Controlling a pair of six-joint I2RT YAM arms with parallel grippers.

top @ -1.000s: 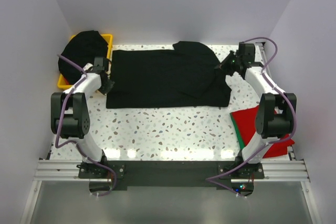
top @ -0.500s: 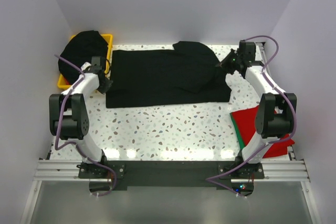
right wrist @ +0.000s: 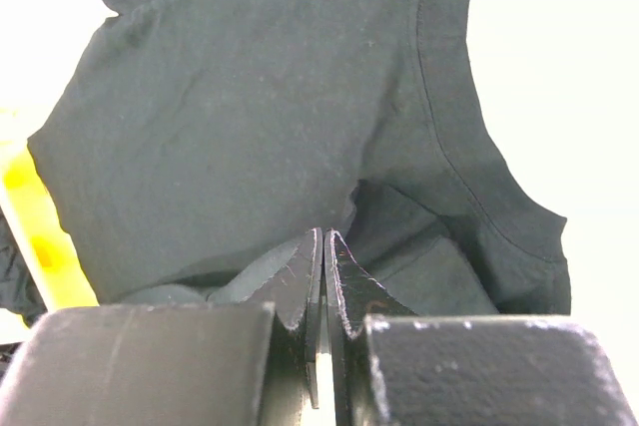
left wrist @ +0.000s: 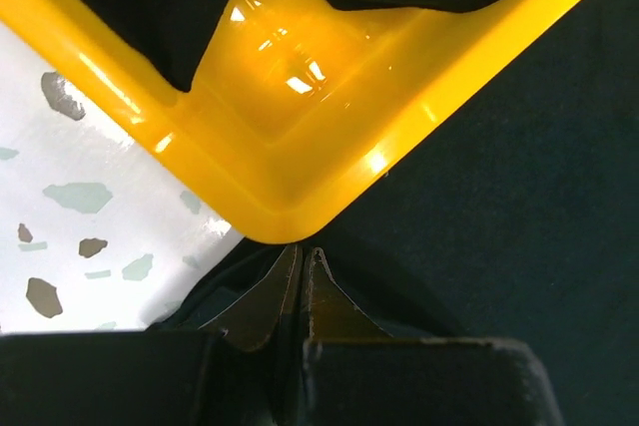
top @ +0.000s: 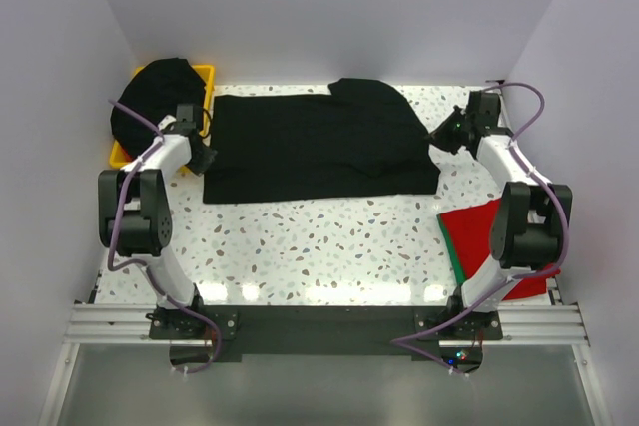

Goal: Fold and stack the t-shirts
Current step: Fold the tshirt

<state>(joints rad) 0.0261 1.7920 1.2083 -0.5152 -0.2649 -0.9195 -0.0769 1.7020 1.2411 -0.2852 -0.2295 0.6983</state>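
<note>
Pinching opposite edges, the left pincer (left wrist: 302, 250) and right pincer (right wrist: 324, 235) are each closed tight on the black t-shirt (top: 310, 147), which lies spread flat on the desk (top: 319, 246) between them. Just ahead of the left pincer sits a corner of the yellow bin (left wrist: 329, 147), heaped with black shirts (top: 160, 87). A red t-shirt (top: 471, 234) lies back by the right pincer's arm base.

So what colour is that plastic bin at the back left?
The bin is bright yellow, clearest in the left wrist view.

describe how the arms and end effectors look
The left arm and right arm have white links, black joints and a purple cable looped alongside. The left end effector and right end effector are black with two thin tapered fingers.
</note>
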